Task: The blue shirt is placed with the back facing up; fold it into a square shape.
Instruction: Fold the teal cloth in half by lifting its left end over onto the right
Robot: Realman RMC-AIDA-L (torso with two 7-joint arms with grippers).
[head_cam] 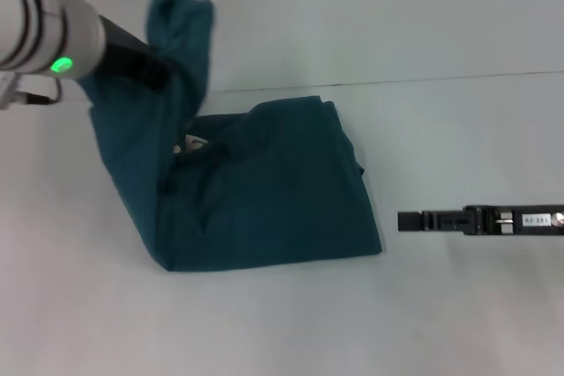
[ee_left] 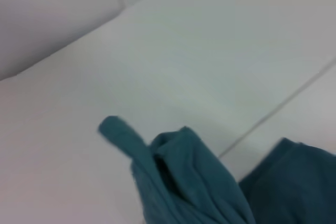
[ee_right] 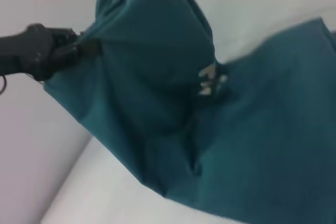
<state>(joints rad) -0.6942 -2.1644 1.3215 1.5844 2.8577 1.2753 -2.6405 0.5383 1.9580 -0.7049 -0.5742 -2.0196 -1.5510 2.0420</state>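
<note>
Nearest the head camera, bare white bench (head_cam: 264, 332) fills the foreground. At the left, the left arm reaches in high, and its left pincer (head_cam: 152, 70) is clamped on a bunched edge of the blue shirt (head_cam: 264, 204), holding that part up off the surface. The lifted cloth hangs in a loose drape from the grip down to the bench, with a floppy tail sticking up above the grip point. In the right wrist view the dark fingers can be seen pinching the fabric, and a scrap of white lettering (ee_right: 211, 80) shows in the crease where the raised flap meets the flat part.

Toward the middle, the rest of the shirt lies flat on the bench as a rough rectangle, already doubled over, its near edge fairly straight.

At the right, the right pincer (head_cam: 404, 220) lies low, just off the shirt's right edge, not touching it; whether its jaws are apart or together I cannot tell.

Judged from here, the risk is a messy fold: only one point is gripped, so the flap could twist or land bunched. Pulling too far across could also drag the flat layers out of line, since nothing pins them down.
</note>
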